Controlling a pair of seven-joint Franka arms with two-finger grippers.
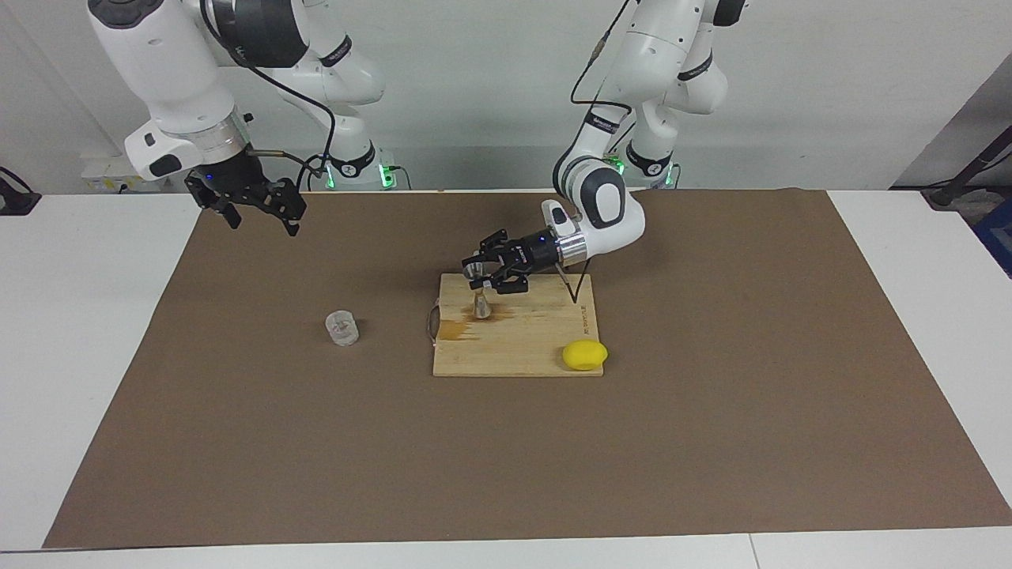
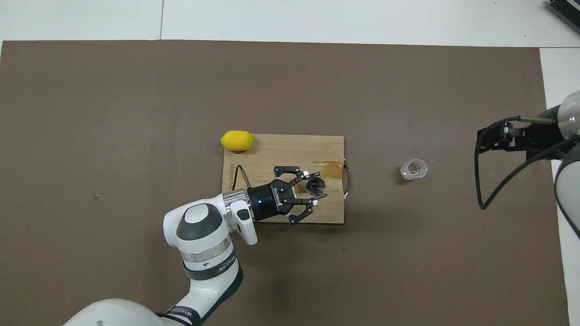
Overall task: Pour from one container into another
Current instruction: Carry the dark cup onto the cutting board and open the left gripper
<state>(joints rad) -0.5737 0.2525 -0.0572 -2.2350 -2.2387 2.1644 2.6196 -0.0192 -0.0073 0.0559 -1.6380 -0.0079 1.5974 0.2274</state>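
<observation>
The grey metal jigger (image 1: 481, 307) stands upright at the wooden cutting board (image 1: 538, 348), on the side toward the right arm's end. My left gripper (image 1: 484, 276) reaches in sideways and is shut on the jigger's upper cone (image 2: 314, 184), one fingertip on each side. Whether the jigger's foot rests on the board or is just off it I cannot tell. The small clear glass cup (image 1: 341, 328) stands alone on the brown mat (image 1: 711, 442), beside the board toward the right arm's end. My right gripper (image 1: 257, 204) hangs open and waits in the air over the mat's edge.
A yellow lemon (image 1: 585, 355) lies at the board's corner toward the left arm's end, farther from the robots than the jigger. A brown wet stain (image 2: 334, 170) marks the board beside the jigger. A metal handle (image 2: 348, 181) sticks out of the board's end.
</observation>
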